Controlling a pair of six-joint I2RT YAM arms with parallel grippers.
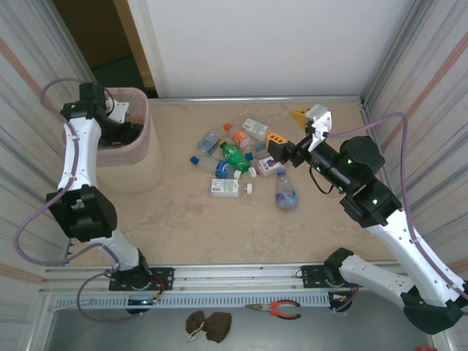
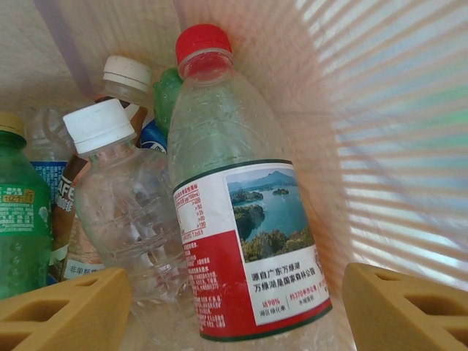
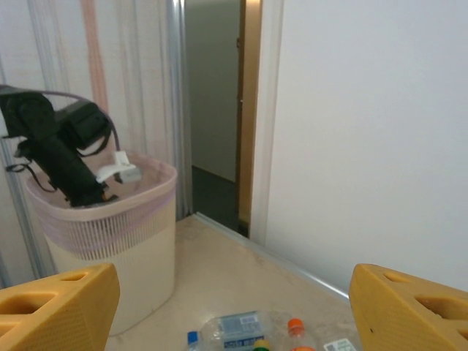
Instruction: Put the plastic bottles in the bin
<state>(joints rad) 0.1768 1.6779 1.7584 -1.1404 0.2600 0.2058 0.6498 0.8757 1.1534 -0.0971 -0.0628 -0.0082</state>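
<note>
The left gripper [image 2: 238,281] was down inside the tall pale-pink translucent plastic bin [image 2: 380,110], its yellow fingers [image 2: 66,311] spread wide either side of a clear red-capped plastic bottle [image 2: 234,219] with a lake-picture label. That bottle leaned among a clear white-capped bottle [image 2: 121,212], a green bottle [image 2: 18,227] and others heaped against the bin's ribbed wall. The right gripper [image 1: 287,126] hung wide and empty over the loose plastic bottles [image 1: 238,157] scattered on the beige worktop [image 1: 183,219], well apart from the bin at far left.
</note>
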